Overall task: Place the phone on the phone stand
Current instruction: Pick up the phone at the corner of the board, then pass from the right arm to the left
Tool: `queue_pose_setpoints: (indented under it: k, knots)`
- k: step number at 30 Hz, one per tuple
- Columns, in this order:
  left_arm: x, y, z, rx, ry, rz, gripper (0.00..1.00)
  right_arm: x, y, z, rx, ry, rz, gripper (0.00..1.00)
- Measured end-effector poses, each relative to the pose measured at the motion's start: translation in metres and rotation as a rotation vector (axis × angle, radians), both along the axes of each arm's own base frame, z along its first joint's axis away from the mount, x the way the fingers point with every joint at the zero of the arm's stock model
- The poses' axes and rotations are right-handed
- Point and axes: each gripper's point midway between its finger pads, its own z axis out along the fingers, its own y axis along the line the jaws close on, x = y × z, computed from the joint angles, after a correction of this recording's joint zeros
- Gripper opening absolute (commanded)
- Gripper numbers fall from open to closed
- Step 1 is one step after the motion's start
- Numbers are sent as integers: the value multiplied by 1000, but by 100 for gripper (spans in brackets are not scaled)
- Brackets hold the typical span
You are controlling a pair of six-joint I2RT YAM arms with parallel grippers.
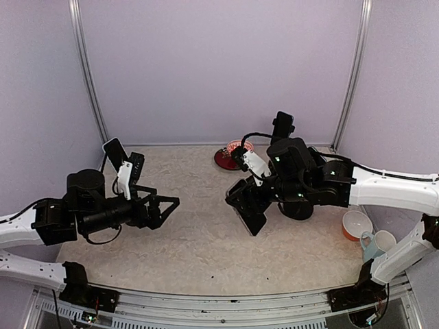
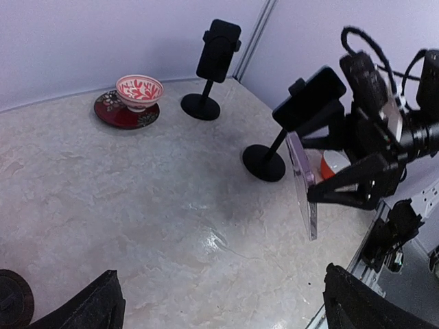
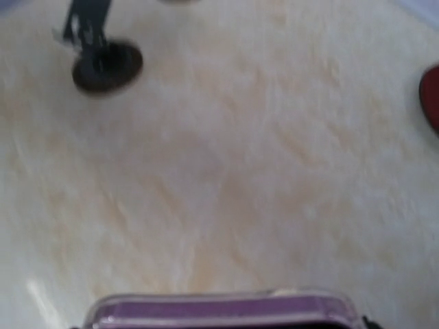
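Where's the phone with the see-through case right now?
In the top view the phone is right of the table's middle, clamped in the right gripper, nearer the camera than the red and white bowl by the back wall.

The left arm (image 1: 82, 209) is held high, reaching from the left toward the middle, its hand (image 1: 170, 212) spread wide and empty. The right arm (image 1: 391, 186) stretches in from the right, wrist bent downward, its hand (image 1: 245, 200) clamped on the phone (image 1: 255, 221).
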Motion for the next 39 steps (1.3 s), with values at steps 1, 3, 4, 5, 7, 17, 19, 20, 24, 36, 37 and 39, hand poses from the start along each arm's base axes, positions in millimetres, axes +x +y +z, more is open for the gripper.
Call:
queue_pose_setpoints:
  k: [1,3,4,5,7,17,19,20,24,36,37,39]
  knots:
    - [-4,-8,-7,30,1,-17,99,2,3,5,26,-4,-6,51]
    - [-9,-18,-17,67,2,-44,99,4,7,14,71,-11,-15,51]
    - [-11,-23,-19,76,-1,-57,99,5,10,18,96,-12,-19,51]
    - [-12,-25,-20,76,-4,-62,99,6,12,23,121,-16,-22,51]
    - [-11,-30,-16,60,-18,-67,99,7,15,33,167,-19,-30,50]
    - [-7,-66,-33,48,5,-134,99,-5,32,71,336,-34,-24,50]
    - [-7,-72,-41,60,20,-145,99,-9,36,74,354,-33,-16,50]
    - [-7,-75,-43,59,25,-151,98,-10,36,75,361,-32,-15,50]
    - [-8,-83,-38,27,25,-174,99,-11,38,79,375,-36,-20,50]
    - [-4,-101,-27,-60,19,-187,99,-16,42,79,410,-34,-24,50]
    - [-3,-102,-29,-57,23,-186,98,-17,43,78,410,-32,-25,50]
    - [-1,-105,-33,-56,27,-181,96,-17,43,78,415,-29,-25,50]
